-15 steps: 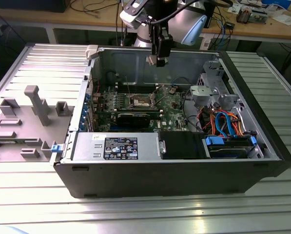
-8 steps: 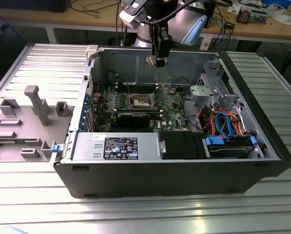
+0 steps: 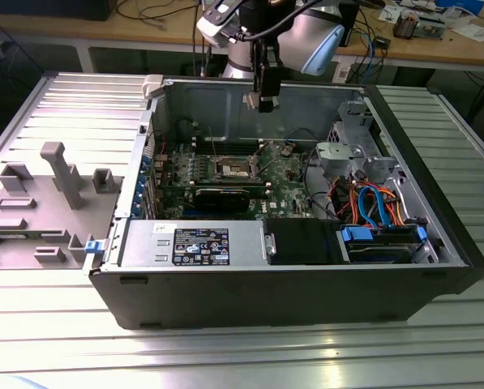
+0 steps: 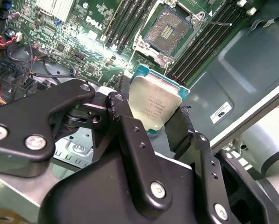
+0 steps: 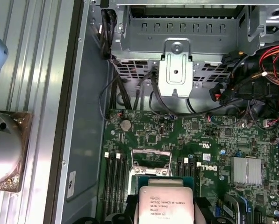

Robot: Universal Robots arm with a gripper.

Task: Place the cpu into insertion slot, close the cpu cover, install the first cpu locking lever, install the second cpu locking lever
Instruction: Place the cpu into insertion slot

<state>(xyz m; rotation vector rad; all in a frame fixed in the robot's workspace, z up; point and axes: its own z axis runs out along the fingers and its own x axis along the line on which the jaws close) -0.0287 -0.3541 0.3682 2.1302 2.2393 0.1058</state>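
An open black computer case (image 3: 266, 284) is lying on its side in the middle of a ribbed metal bench (image 3: 225, 356), with its green motherboard (image 3: 282, 194) facing up. A grey plastic fixture (image 3: 39, 203) is sitting on the bench just beside the case, towards the exterior view's left edge.

The robot arm is reaching in from the far edge of the bench, and its gripper (image 3: 264, 101) is hanging over the inside of the case, in front of the far wall, well clear of the board.

In the second wrist view the black fingers (image 4: 127, 128) are pinching the cpu (image 4: 155, 105) by two opposite edges, closed only as far as the chip's width. The chip is tilting, its dull silver top showing between them. In the first wrist view the cpu (image 5: 165, 205) is hovering above the board.

The insertion slot (image 4: 168, 30) is lying near the middle of the motherboard, between banks of long black memory slots (image 4: 125, 23), with its dark contact field showing uncovered. In the exterior view the slot (image 3: 235, 168) is sitting below and in front of the gripper. The cpu cover (image 5: 151, 152) is showing as a silver frame at the socket, apparently raised. A thin wire lever (image 4: 216, 22) is sticking out beside the socket. A round coin battery (image 5: 125, 124) is sitting on the board near the socket.
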